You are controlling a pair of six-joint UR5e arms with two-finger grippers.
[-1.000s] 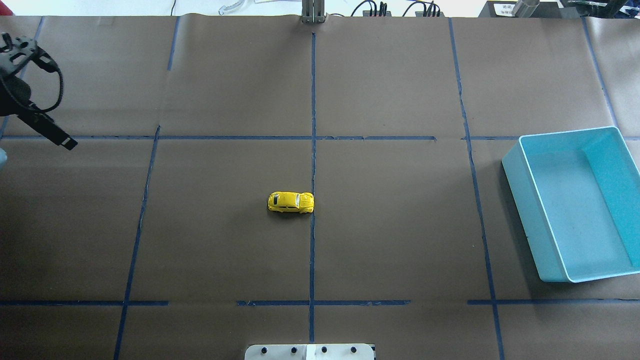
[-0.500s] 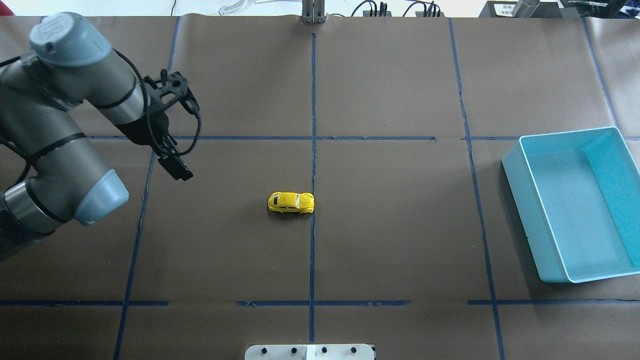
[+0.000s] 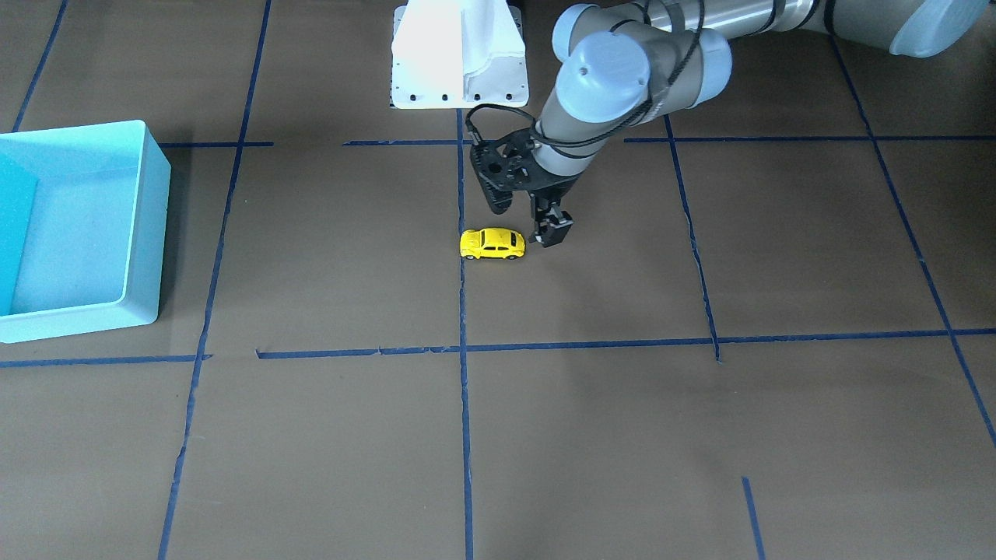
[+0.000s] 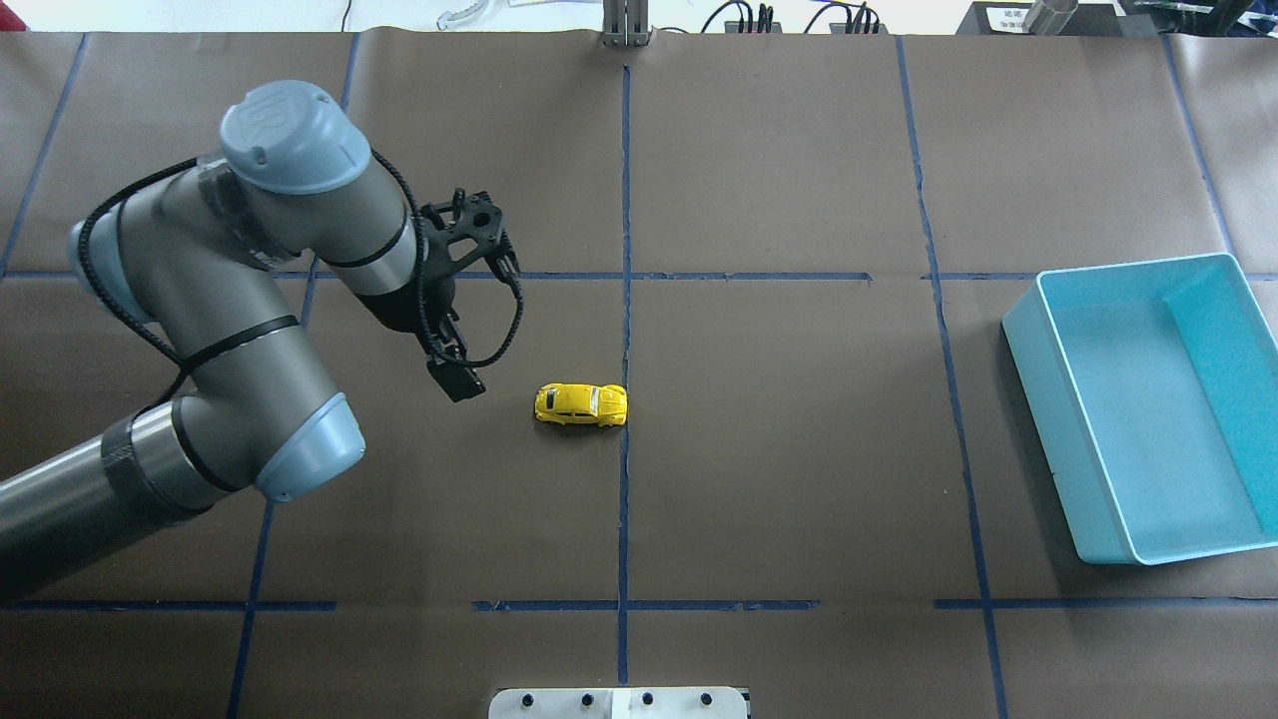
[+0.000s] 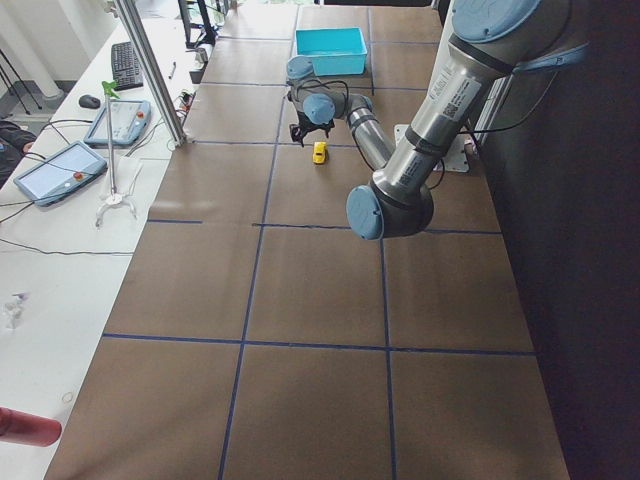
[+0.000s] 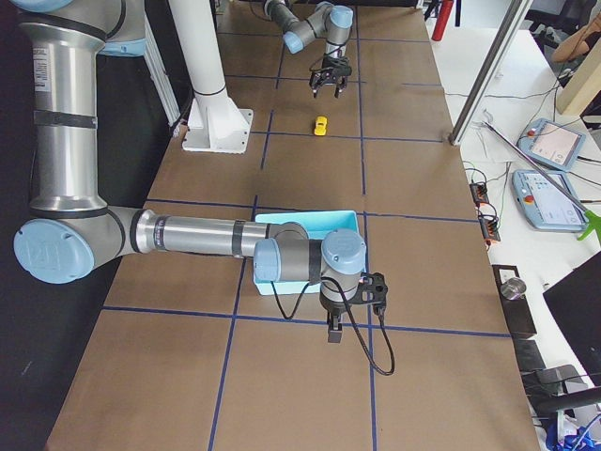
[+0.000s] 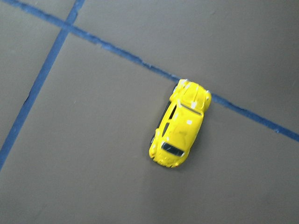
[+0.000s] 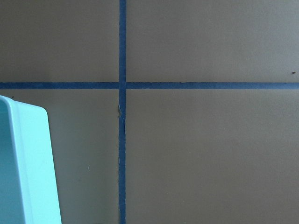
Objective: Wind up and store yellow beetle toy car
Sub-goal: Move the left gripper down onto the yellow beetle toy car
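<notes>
Approach step judged in hand: in the overhead view the left gripper (image 3: pixel 526 224), jaws wide apart and empty, hangs near 9 o'clock of the yellow beetle toy car (image 4: pixel 580 403) standing mid-table (image 4: pixel 799 479); next move calls for straddling it, then closing.

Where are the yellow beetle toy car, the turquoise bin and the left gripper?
yellow beetle toy car (image 4: pixel 580 403): overhead view, on its roof.
turquoise bin (image 4: pixel 1138 266): overhead view, on its far rim.
left gripper (image 3: pixel 525 223): front-facing view, between its fingers.

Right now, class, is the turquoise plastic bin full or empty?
Empty: the turquoise plastic bin shows bare floor; the yellow toy car stands outside.
</notes>
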